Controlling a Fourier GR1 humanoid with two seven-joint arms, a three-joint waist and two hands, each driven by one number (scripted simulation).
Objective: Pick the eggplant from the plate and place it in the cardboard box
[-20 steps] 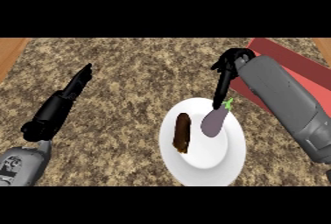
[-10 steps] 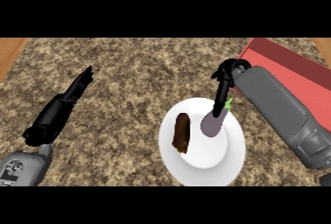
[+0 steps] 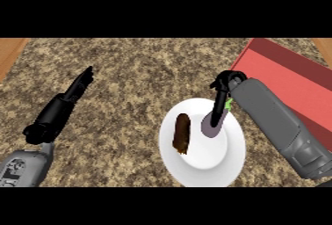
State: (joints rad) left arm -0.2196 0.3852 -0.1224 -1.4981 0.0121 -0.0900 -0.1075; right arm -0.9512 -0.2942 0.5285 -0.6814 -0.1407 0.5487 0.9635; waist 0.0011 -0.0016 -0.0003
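A: Where is your eggplant (image 3: 216,117) now?

B: On the plate's (image 3: 214,169) far right part, lying under your right hand (image 3: 227,81), whose fingers reach down over it. It still has to be grasped and lifted.

A: Anything else on the plate?

B: A brown item (image 3: 182,133), left of the eggplant. The cardboard box (image 3: 295,83) lies right of the plate. Your left hand (image 3: 79,84) rests straight-fingered, well left.

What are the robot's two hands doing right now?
Left hand: open, fingers straight, holding nothing.
Right hand: reaching down to the eggplant on the plate, not yet gripping it.
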